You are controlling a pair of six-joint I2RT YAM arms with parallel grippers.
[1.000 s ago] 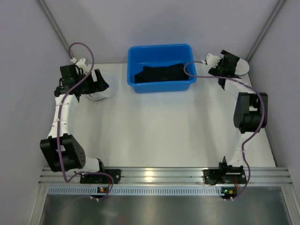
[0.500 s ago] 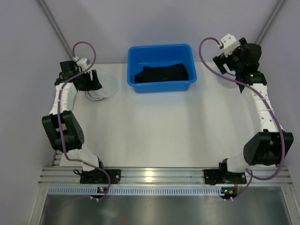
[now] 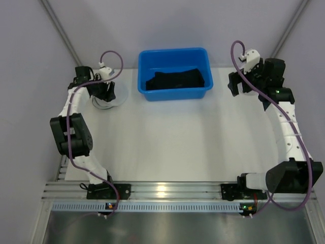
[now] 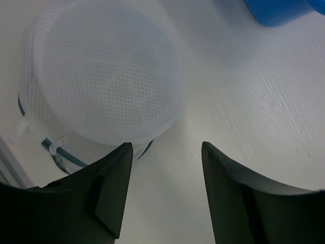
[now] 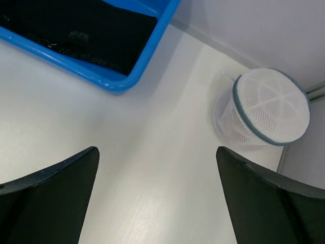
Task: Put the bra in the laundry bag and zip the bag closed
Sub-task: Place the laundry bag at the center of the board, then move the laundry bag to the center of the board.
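The black bra [image 3: 175,80] lies bunched in the blue bin [image 3: 172,52] at the back middle; it also shows in the right wrist view, bra [image 5: 76,35]. A white mesh laundry bag [image 3: 117,99] with blue trim sits at the back left. My left gripper [image 3: 105,93] hangs right over its edge. In the left wrist view the laundry bag [image 4: 101,86] lies just ahead of the left finger, and the left gripper [image 4: 166,147] is open over bare table. My right gripper [image 3: 236,87] is open wide right of the bin, holding nothing, as the right gripper [image 5: 156,152] shows.
A second round white mesh bag [image 5: 269,109] with a blue rim stands at the back right corner, by the wall. The bin's corner [image 4: 279,10] shows in the left wrist view and its wall [image 5: 109,81] in the right wrist view. Side walls close in both edges.
The left gripper has shifted right onto the edge of the left bag, and its jaws have narrowed. The right arm has lifted off the right bag and stretched out, its gripper now nearer the bin.
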